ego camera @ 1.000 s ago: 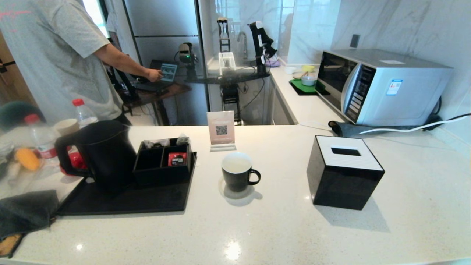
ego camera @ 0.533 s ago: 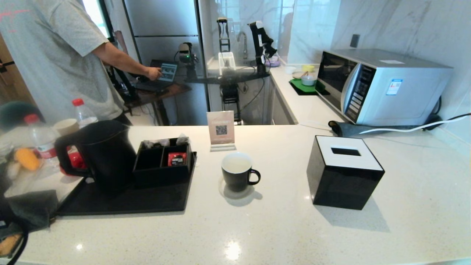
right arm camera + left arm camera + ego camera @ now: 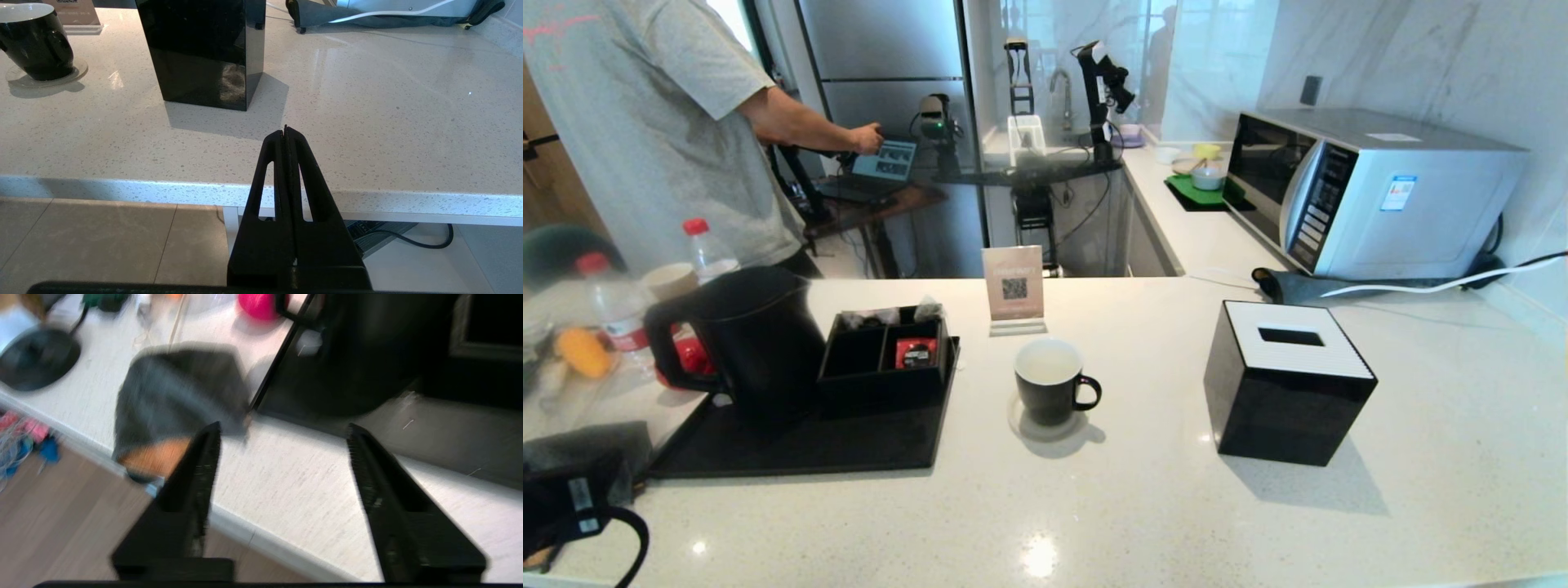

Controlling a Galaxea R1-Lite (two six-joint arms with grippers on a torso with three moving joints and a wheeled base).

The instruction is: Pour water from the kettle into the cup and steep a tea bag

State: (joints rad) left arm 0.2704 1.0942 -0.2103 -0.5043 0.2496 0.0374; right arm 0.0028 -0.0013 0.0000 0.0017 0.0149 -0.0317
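The matte-black kettle (image 3: 743, 343) stands on a black tray (image 3: 800, 445) at the counter's left; its dark body (image 3: 359, 355) also shows at the upper right of the left wrist view. The black cup (image 3: 1049, 384) with a white inside sits on a clear coaster mid-counter, handle to the right; I cannot tell whether it holds water. Greyish tea bag pouches (image 3: 929, 309) lie in the back of a black organiser box on the tray. My left gripper (image 3: 282, 430) is open over the counter's front-left edge, short of the tray, holding nothing. My right gripper (image 3: 285, 130) is shut and empty, above the counter near the front edge.
A black cube tissue box (image 3: 1286, 380) stands right of the cup, a microwave (image 3: 1372, 188) behind it. A QR sign (image 3: 1014, 286) stands behind the cup; a red sachet (image 3: 916, 354), red-capped bottles (image 3: 707, 249), a paper cup (image 3: 670, 280) and a dark cloth (image 3: 584, 453) crowd the left. A person (image 3: 645, 122) stands behind.
My left arm has come down into the head view's lower left corner, in front of the dark cloth. The person's hand has lifted from the laptop. Kettle and cup have not moved.
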